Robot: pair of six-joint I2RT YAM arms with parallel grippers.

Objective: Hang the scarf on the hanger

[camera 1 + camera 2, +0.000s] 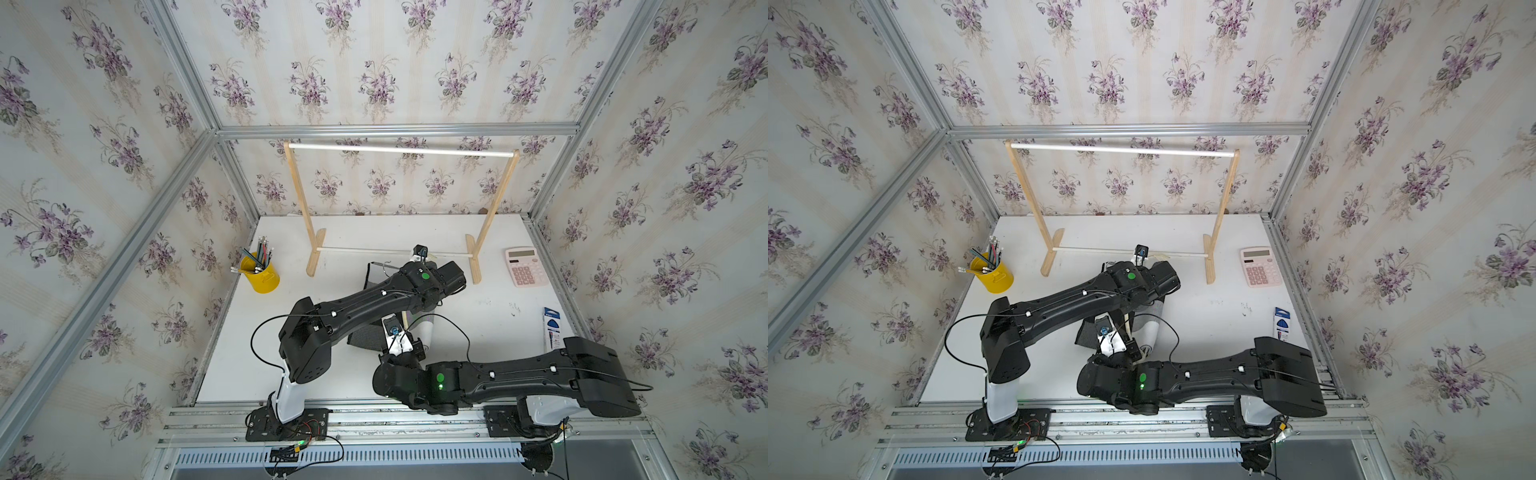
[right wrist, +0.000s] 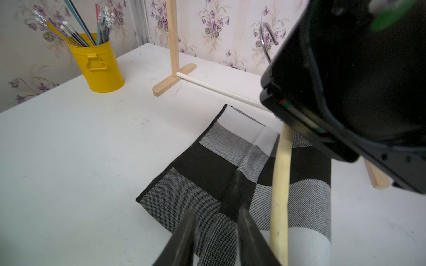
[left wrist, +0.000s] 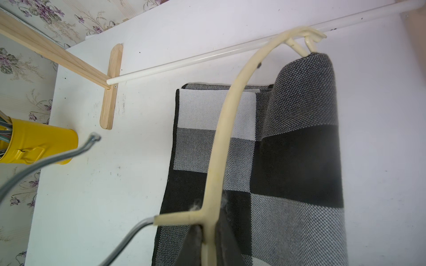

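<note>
The scarf is soft, limp knit. It looks light, folds under its own weight and is likely to slide on smooth wood, so a pinch on a doubled fold or near an edge should hold better than one on a single flat layer. Most of it lies flat on the white table. One long side rises in a steep fold to the far tip of the hanger, where it seems to go over the thin lower bar.

The hanger is stiff and probably light, and its middle, beside the wire hook, is the steady place to take it. The left gripper is clamped there and holds it tilted above the cloth.

The right gripper stands with its jaws apart astride a raised ridge of scarf, next to a cream wooden part of the hanger. I cannot tell whether the jaws pinch that ridge or only straddle it.

Much is hidden:
- In both top views the two arms cover nearly all of the scarf and hanger.
- The left wrist view cuts off the hanger's other half, and cloth hides the lower bar.
- In the right wrist view the left arm blocks the hanger's upper part.
- How much cloth has crossed the bar is unclear.

Behind stands the rack, with a yellow pencil cup and a calculator to either side.
</note>
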